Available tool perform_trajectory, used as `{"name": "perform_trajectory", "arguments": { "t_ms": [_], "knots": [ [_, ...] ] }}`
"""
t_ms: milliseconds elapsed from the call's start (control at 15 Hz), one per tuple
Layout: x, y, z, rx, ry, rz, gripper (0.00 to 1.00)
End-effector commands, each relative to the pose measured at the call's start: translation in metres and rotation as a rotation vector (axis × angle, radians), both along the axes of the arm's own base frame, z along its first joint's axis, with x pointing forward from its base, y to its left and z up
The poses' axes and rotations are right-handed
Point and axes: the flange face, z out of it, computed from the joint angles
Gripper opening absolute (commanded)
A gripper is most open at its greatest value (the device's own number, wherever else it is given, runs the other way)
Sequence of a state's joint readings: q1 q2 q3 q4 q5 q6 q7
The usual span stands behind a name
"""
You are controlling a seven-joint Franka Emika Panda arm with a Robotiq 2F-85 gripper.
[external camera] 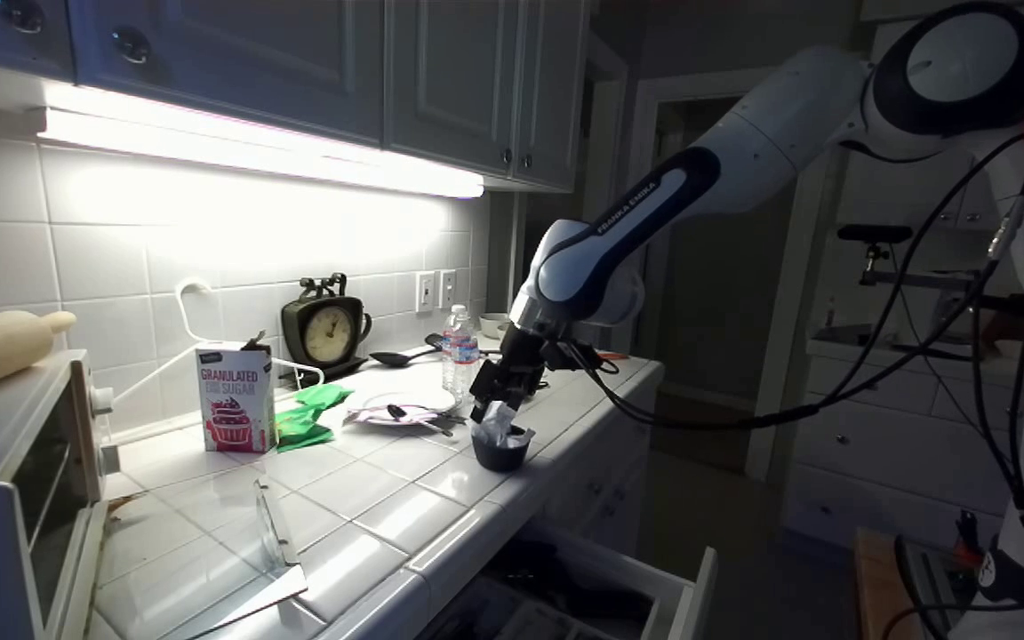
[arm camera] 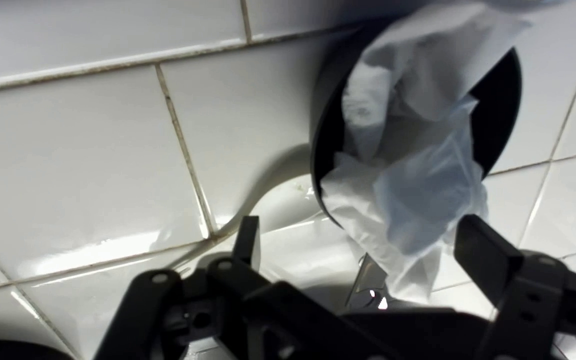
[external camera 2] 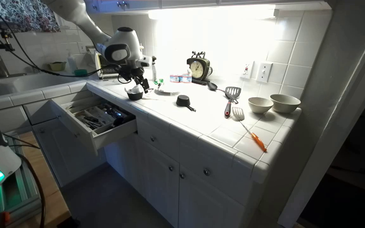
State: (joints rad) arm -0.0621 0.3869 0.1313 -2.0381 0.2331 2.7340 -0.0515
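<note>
Wide apart, the fingers (arm camera: 488, 255) of the gripper (arm camera: 360, 237) held nothing between them. Just beyond their tips lay crumpled white tissue paper (arm camera: 418, 200), bunched inside a black cup (arm camera: 500, 115) and spilling over its rim toward the gripper; whether a fingertip touched it could not be told. The wrist view looked down into the cup's dark interior, while both exterior views showed chiefly its outer wall, upright near the front edge of the white tiled counter (external camera: 361, 489).

Above, the arm (external camera: 628, 213) bore "FRANKA EMIKA" in an exterior view. Near the gripper stood a water bottle (external camera: 460, 356), its red-and-blue label too small to read, and a white plate (external camera: 414, 402). Farther along, a sugar box (external camera: 236, 400) read "GRANULATED SUGAR" over a pink cupcake, its finer print blurred, with a green packet (external camera: 306, 418) just beside it. A dark-cased clock (external camera: 332, 333), numerals illegible, appeared in both exterior views.

Both also showed an open drawer (external camera 2: 116, 137) jutting below the counter, but its cutlery (external camera 2: 89, 122) came out clearly only in an exterior view that took in a sink (external camera 2: 30, 85), an upside-down handled cup (external camera 2: 183, 100), two cream bowls (external camera 2: 285, 106) and an orange-handled slotted turner (external camera 2: 258, 141).
</note>
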Motion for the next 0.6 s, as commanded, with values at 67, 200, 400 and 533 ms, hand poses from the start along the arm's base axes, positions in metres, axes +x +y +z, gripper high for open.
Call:
{"name": "perform_trajectory", "arguments": {
  "t_ms": [67,200,400,533],
  "knots": [
    [0.001,-0.006,0.028,0.085,-0.02,0.007,1.0],
    [0.001,-0.011,0.041,0.12,-0.028,0.004,1.0],
    [-0.001,-0.025,0.063,0.124,0.011,-0.001,1.0],
    [-0.004,-0.038,0.078,0.063,0.03,0.007,1.0]
  ]
}}
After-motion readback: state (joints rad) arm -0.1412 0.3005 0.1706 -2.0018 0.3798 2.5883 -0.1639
